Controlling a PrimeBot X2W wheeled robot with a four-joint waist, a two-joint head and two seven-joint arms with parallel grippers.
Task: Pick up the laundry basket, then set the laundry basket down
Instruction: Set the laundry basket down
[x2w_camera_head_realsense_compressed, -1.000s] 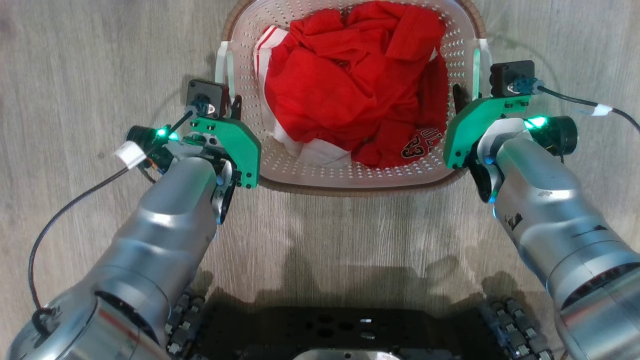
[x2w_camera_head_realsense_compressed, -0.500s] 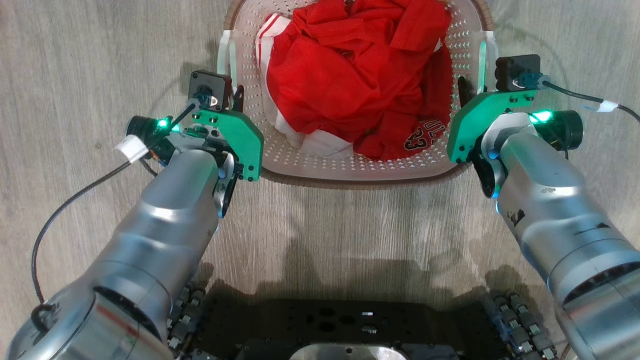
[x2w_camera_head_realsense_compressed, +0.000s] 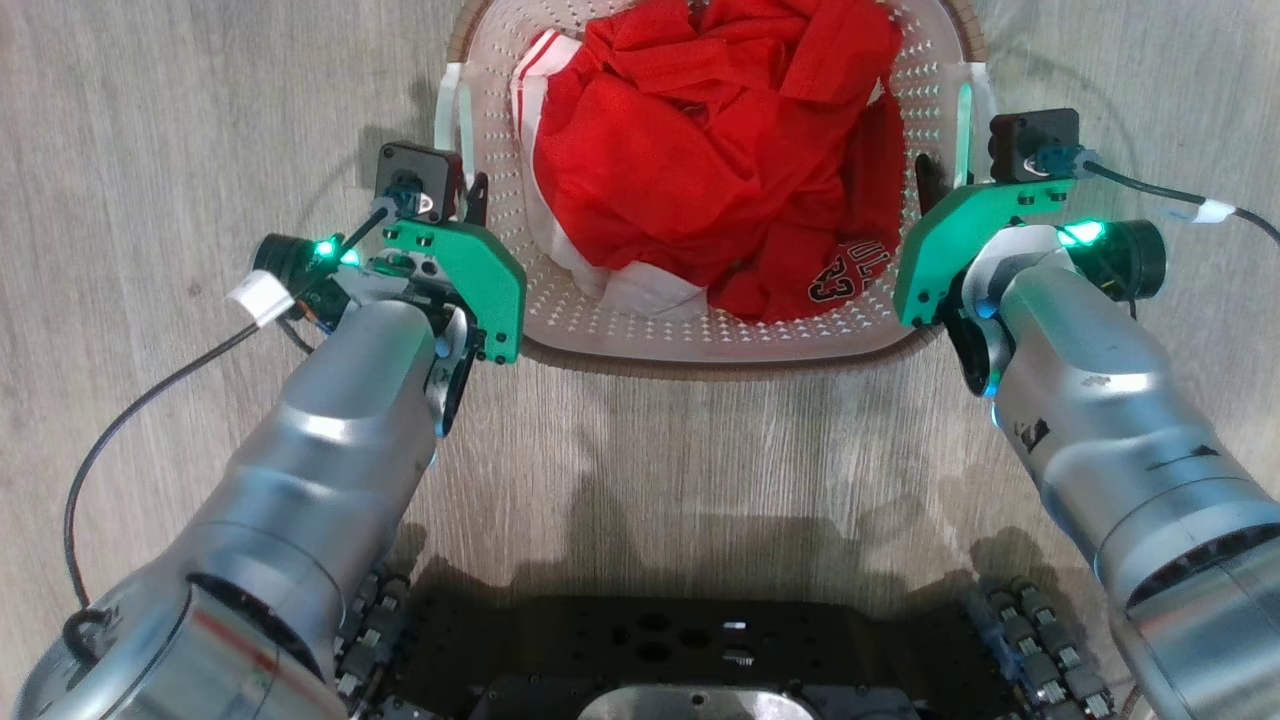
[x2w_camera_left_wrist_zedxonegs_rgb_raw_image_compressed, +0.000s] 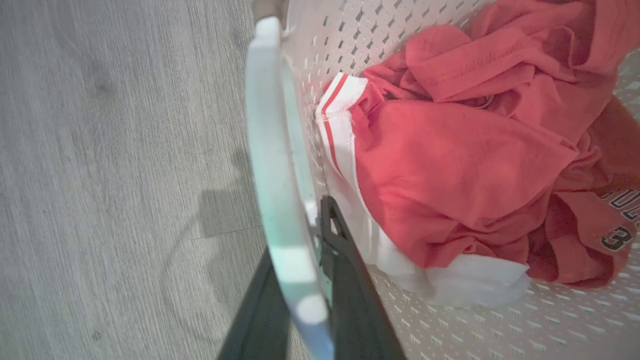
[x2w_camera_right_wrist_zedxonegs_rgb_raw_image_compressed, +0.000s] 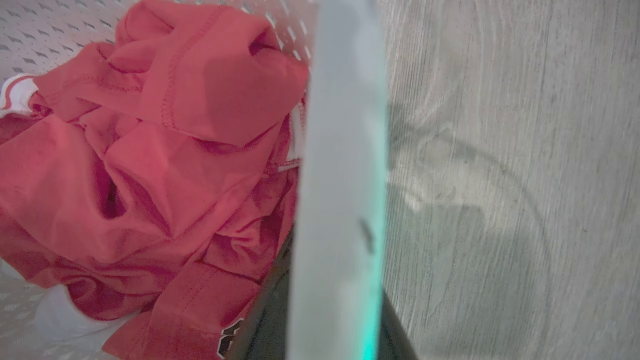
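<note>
**A:** Why was the laundry basket (x2w_camera_head_realsense_compressed: 650, 338) taken at both sides?

**B:** Each claw was narrowed onto a white handle: the left claw (x2w_camera_left_wrist_zedxonegs_rgb_raw_image_compressed: 307, 250) on the left handle (x2w_camera_left_wrist_zedxonegs_rgb_raw_image_compressed: 270, 150) at the basket's nine o'clock, the right claw (x2w_camera_right_wrist_zedxonegs_rgb_raw_image_compressed: 335, 305) on the right handle (x2w_camera_right_wrist_zedxonegs_rgb_raw_image_compressed: 345, 150) at three o'clock. It was judged that the load would be kept level that way.

**A:** Where was it found?

**B:** At twelve o'clock in the head view, over the wood-look floor (x2w_camera_head_realsense_compressed: 150, 120). Whether it was raised could not be told.

**A:** And its look?

**B:** Perforated white walls and a brown woven rim were seen, heaped with red jersey clothing (x2w_camera_head_realsense_compressed: 700, 160).
</note>
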